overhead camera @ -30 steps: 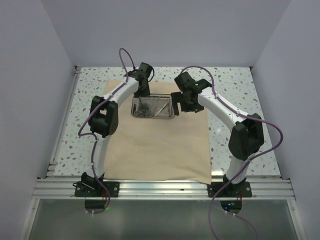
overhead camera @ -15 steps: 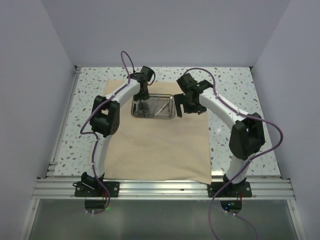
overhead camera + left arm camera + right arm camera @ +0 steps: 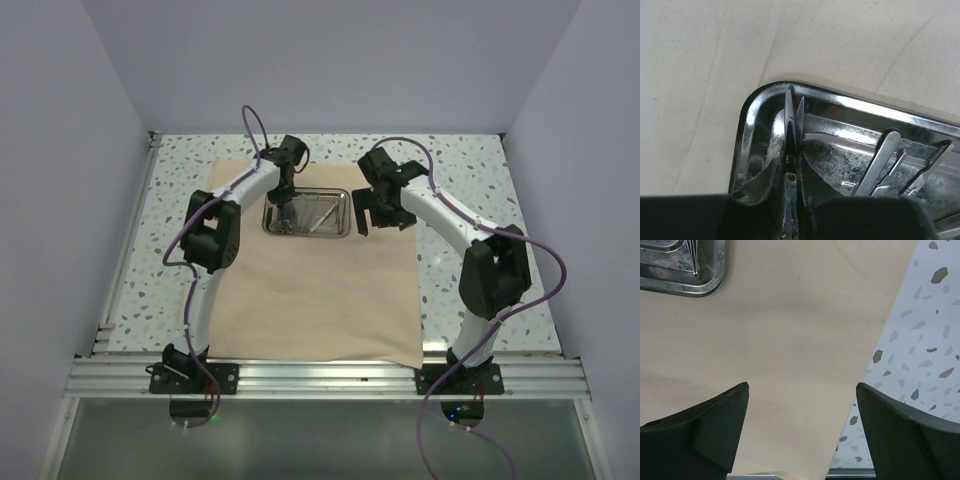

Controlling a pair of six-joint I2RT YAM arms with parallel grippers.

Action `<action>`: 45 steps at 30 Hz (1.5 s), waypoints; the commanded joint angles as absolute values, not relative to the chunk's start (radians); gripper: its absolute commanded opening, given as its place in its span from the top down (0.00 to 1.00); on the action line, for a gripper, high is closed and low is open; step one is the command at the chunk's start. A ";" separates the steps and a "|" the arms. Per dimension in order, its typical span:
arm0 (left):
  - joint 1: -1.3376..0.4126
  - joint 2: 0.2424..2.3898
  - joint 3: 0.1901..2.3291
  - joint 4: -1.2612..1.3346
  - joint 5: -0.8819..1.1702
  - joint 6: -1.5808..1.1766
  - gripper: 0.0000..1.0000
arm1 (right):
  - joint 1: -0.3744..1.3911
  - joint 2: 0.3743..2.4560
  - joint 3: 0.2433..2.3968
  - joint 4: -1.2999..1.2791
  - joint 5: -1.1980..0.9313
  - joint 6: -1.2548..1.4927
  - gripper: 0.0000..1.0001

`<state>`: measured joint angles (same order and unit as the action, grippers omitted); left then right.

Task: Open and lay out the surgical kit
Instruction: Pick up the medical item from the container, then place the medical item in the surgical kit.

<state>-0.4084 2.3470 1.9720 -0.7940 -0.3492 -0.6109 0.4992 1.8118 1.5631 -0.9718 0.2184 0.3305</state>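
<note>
Your left claw point(image 3: 790, 200) dipped into tray point(image 3: 747, 125), pinched shut on scissors point(image 3: 791, 125). Right claw point(image 3: 802, 410) wide, empty, over cloth point(image 3: 790, 315) beside tray. Scissors look ready for lifting out.

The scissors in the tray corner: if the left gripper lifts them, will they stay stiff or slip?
Probably stiff: the scissors look like thin metal. Perhaps slippery, since they shine and the left gripper pinches only their narrow middle. The slightly parted blades may swing about the pivot.

I see a white speckled tabletop point(image 3: 470, 160) beneath everything, an aluminium rail point(image 3: 330, 375) along its near edge, a second rail point(image 3: 125, 250) down the left side, and plain pale walls point(image 3: 330, 60) around.
</note>
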 commanded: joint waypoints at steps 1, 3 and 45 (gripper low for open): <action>-0.396 2.355 1.973 -0.781 -0.357 -0.624 0.91 | 0.491 1.782 1.563 -0.960 0.222 0.307 0.09; -0.396 2.345 1.976 -0.787 -0.364 -0.624 1.00 | 0.489 1.787 1.566 -0.960 0.219 0.307 0.09; -0.619 1.717 1.496 -0.793 -0.338 -0.724 1.00 | 0.489 1.651 1.506 -0.960 0.163 0.383 0.02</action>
<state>-0.5068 1.8519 1.6207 -0.8425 -0.3618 -0.6468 0.4942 1.7481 1.5227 -0.9493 0.1402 0.3542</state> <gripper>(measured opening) 0.120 0.983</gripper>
